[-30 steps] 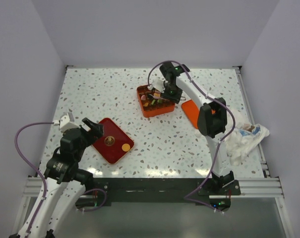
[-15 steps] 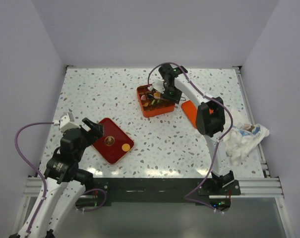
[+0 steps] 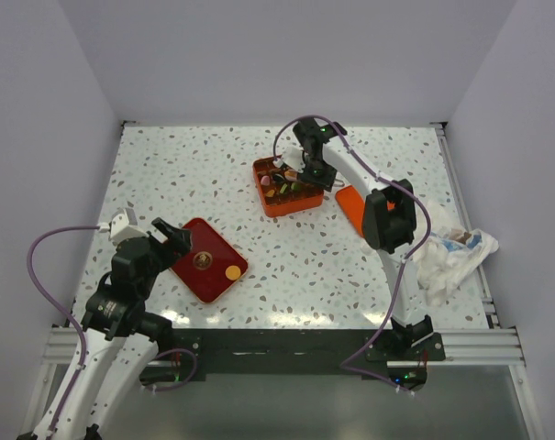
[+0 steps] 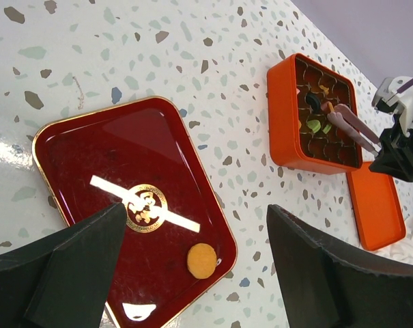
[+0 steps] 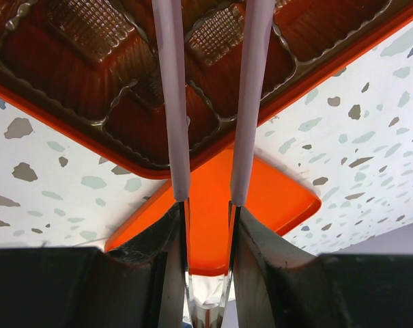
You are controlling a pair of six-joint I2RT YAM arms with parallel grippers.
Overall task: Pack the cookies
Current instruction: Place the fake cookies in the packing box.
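One orange cookie [image 3: 232, 272] lies on the dark red tray [image 3: 193, 236], near its right corner; it also shows in the left wrist view [image 4: 202, 260] on the tray [image 4: 124, 150]. Several cookies [image 4: 314, 125] sit in the moulded cells of the orange box [image 3: 282, 209], which is also in the left wrist view [image 4: 281, 116]. My left gripper [image 3: 172, 234] is open and empty above the tray [image 4: 196, 206]. My right gripper [image 3: 309, 174] is shut on pale pink tongs [image 5: 172, 102], whose arms reach over the box [image 5: 69, 75]. The tong tips are out of the right wrist view.
The box's orange lid [image 3: 350, 206] lies flat to the right of the box [image 5: 281, 198]. A crumpled white cloth or bag [image 3: 451, 257] lies at the table's right edge. Walls close the table at left, back and right.
My right arm has shifted slightly over the orange box with the tongs. The left arm, the tray and the orange cookie have not moved.
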